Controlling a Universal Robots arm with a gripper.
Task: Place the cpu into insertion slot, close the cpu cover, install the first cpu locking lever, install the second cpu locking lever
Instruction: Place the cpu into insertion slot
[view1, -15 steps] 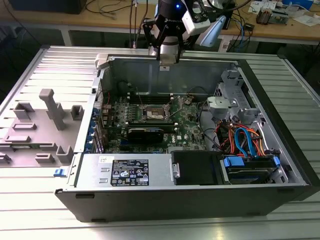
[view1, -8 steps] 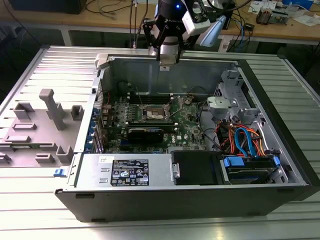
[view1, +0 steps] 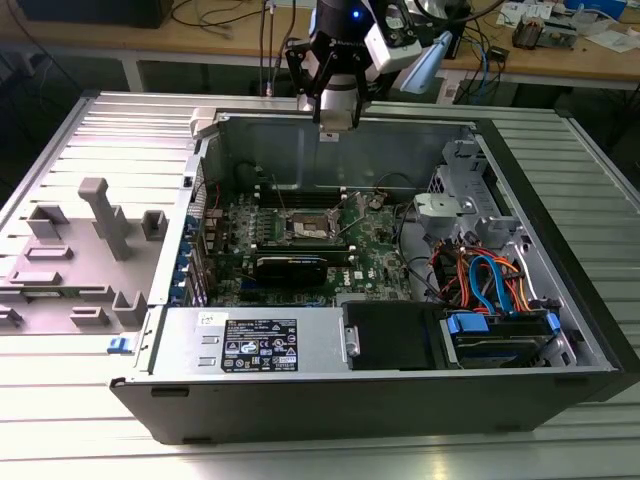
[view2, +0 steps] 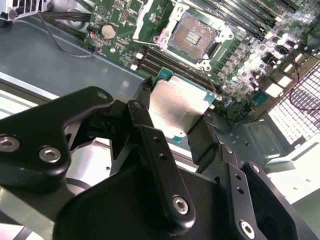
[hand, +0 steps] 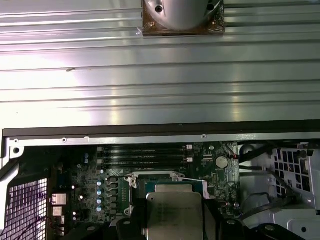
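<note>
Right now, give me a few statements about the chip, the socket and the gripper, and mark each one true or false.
1. The gripper grips the cpu between its fingers. True.
2. The cpu sits in the insertion slot. False: the slot is bare, and the cpu is held up off the green board.
3. The computer case lies open with the green board showing inside. True.
4. The gripper rests on the green board. False: in the exterior view it hangs above the case wall farthest from the camera.
</note>
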